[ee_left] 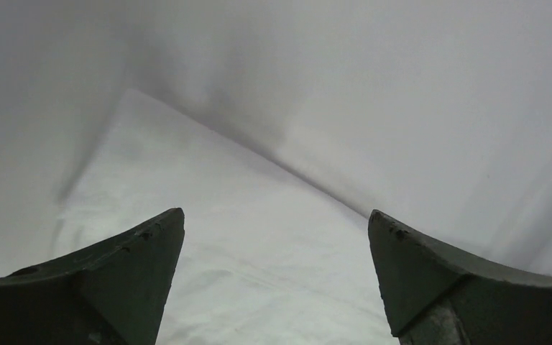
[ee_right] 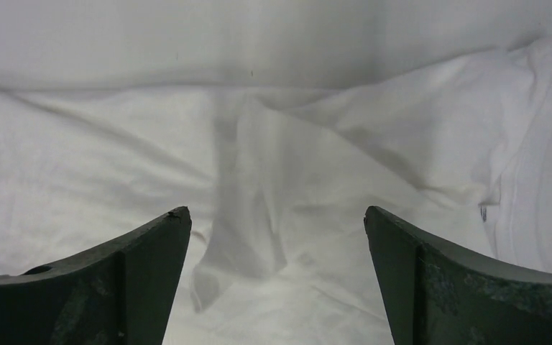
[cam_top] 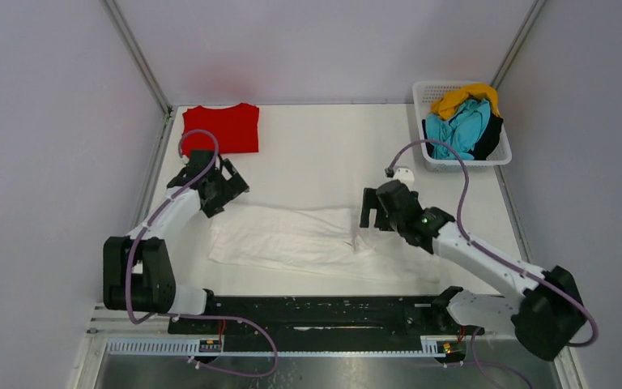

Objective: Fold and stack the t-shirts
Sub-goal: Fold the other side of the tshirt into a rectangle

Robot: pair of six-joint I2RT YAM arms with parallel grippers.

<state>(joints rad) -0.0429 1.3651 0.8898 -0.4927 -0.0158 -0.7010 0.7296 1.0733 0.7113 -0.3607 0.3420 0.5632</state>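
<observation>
Left arm (cam_top: 166,215): is showing a white shell link between bulky black joint housings, with a purple cable (cam_top: 134,267) looping along it. Right arm (cam_top: 486,263): is wearing the same white-and-black scheme; a green light (cam_top: 426,219) is glowing on its wrist housing, and a black plug (cam_top: 403,173) is capping its own purple lead. Left gripper (cam_top: 231,188) and right gripper (cam_top: 368,217): are appearing black from above. Fingers (ee_right: 431,273): are showing close up as dark grey-green wedges tapering to points, lightly scuffed, with what may be small screw recesses. Black rail (cam_top: 324,312): is joining both bases.
</observation>
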